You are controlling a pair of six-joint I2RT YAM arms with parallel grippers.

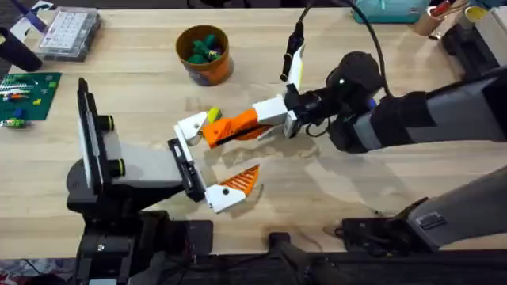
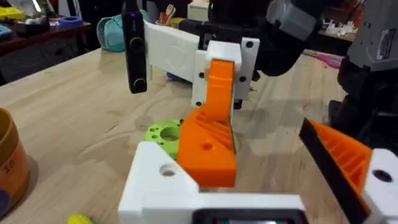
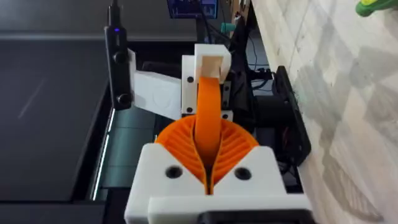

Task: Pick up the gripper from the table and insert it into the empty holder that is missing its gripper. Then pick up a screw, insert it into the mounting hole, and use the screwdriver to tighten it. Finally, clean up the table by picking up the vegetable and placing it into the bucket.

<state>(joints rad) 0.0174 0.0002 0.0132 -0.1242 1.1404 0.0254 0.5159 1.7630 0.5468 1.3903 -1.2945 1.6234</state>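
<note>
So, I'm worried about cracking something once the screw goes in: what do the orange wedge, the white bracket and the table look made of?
Orange wedge: probably matte printed plastic, going by its ribbed faces. White bracket: likely matte hard plastic too, blocky with a neat round hole. Table: pale wood or wood-look laminate with visible grain; I cannot tell which.

Small round orange bucket [image 1: 203, 54] at 12 o'clock on wooden tabletop [image 1: 142, 111]; white angular plastic holder [image 1: 191, 127] at centre, ribbed-tip bracket [image 1: 231, 192] toward 6.
</note>
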